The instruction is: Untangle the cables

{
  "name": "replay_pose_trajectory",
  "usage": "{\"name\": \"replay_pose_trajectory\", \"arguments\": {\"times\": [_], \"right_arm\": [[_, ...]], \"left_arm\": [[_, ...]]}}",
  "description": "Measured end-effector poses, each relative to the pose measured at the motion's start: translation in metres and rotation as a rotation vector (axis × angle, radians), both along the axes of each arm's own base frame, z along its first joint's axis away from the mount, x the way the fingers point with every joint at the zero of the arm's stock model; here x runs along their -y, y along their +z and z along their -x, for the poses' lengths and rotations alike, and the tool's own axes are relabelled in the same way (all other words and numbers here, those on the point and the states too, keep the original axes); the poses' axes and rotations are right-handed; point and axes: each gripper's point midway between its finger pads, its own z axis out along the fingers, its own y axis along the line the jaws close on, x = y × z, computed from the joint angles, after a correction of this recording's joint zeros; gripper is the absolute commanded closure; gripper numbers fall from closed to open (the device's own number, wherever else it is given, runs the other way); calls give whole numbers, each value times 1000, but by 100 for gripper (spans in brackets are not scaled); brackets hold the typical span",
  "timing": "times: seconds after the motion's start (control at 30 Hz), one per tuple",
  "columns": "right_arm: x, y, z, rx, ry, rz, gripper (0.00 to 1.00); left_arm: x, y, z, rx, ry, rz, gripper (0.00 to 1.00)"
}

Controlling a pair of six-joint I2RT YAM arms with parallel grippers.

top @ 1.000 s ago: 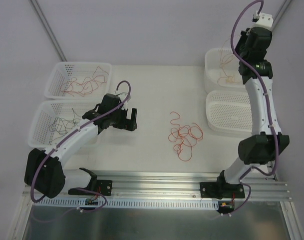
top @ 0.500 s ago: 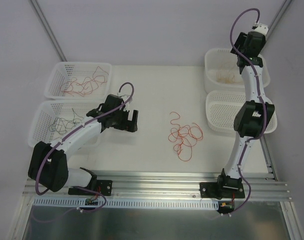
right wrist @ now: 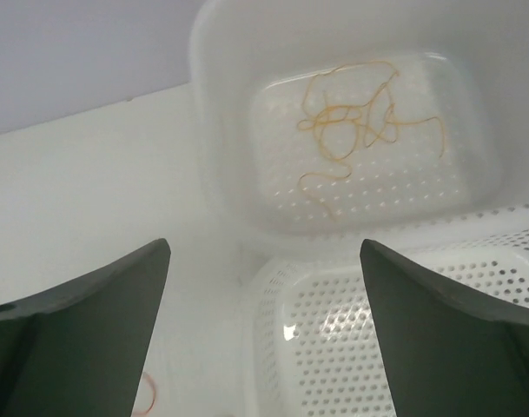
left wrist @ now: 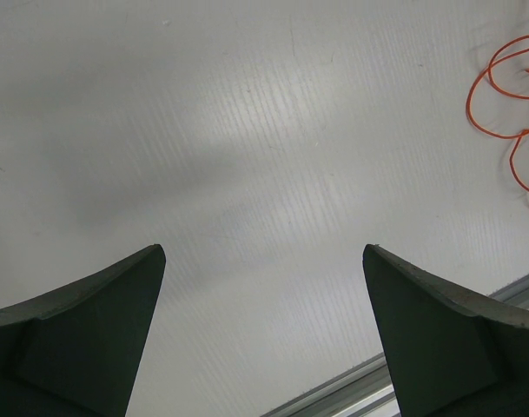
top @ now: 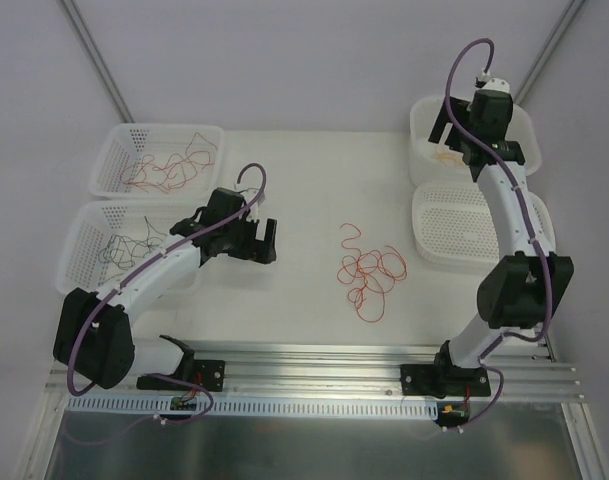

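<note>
At table centre: one tangle of orange-red cables, hair-thin curly wire in overlapping loops, lying loose on the matte white table and well apart from both grippers. Judged to be the work left.

Already sorted, as far as shows:
- Far-left basket, white perforated plastic, rectangular: red-orange strands spread inside.
- Near-left basket, same make, partly hidden by the arm: dark strands, too fine to count.
- Far-right tub, smooth walls, rounded corners, perforated floor: pale yellow cables in a small loose knot.
- Near-right basket, perforated: no wire shows in it.

Judgement: task partly done; three colours binned, the centre knot not yet separated.

Left gripper: dark wedge-shaped fingers spread wide, nothing between them, low over bare table left of the tangle.

Right gripper: fingers likewise spread and holding nothing, poised above the two right-hand containers.
</note>
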Motion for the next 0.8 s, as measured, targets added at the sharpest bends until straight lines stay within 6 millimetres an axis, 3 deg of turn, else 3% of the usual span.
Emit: {"name": "replay_pose_trajectory", "arguments": {"times": [0.07,0.17,0.27,0.4,0.6,0.8], "right_arm": [[-28,9,31,-6,61,-16,4],[-64,7,76,-37,150,-45,4],[-94,-14,123,-114,236,-77,6],[-120,-65,179,-265,327,-136,12],[-127,-144,251,-483,365,-212,26],[-130,-198,286,-609,364,-278,38]], "left_arm": [[1,4,1,8,-3,10,1],[5,9,3,10,-17,40,1],[10,11,6,1,-33,63,1],[16,12,12,-11,-37,86,1],[22,18,31,-17,-21,138,1],[17,24,53,-6,23,204,1]]}}
